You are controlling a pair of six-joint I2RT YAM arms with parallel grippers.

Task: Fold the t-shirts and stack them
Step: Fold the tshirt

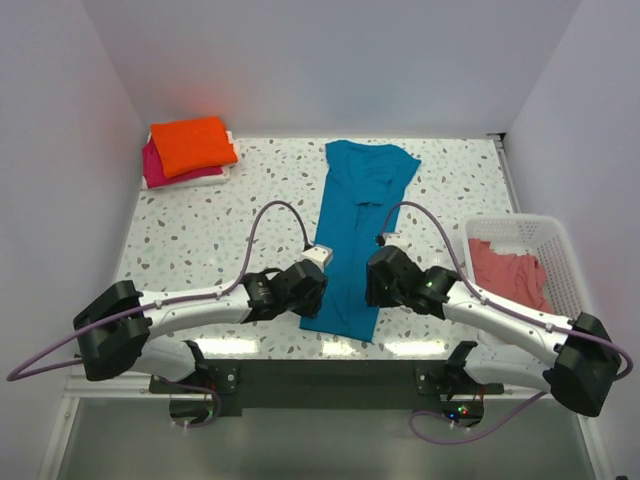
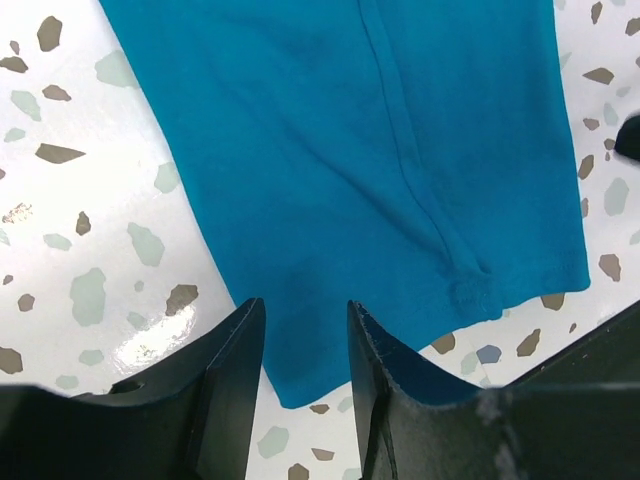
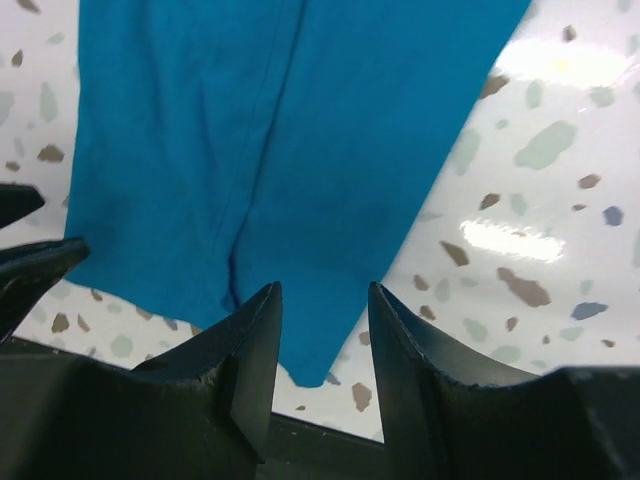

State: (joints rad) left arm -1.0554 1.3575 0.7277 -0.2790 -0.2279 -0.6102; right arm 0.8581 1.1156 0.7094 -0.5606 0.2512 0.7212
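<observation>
A teal blue t-shirt [image 1: 355,225] lies folded into a long narrow strip down the middle of the table, collar end far, hem end near. My left gripper [image 1: 312,290] is open and empty above the hem's near left corner [image 2: 285,385]. My right gripper [image 1: 375,285] is open and empty above the hem's near right corner [image 3: 315,365]. A folded bright orange t-shirt [image 1: 192,144] lies on a magenta pink one [image 1: 155,172] at the far left. A salmon pink t-shirt [image 1: 508,273] lies in the basket.
A white plastic mesh basket [image 1: 545,235] stands at the table's right edge. White walls close the left, far and right sides. The table's near edge [image 3: 330,425] runs just below the hem. Cables arc over both arms.
</observation>
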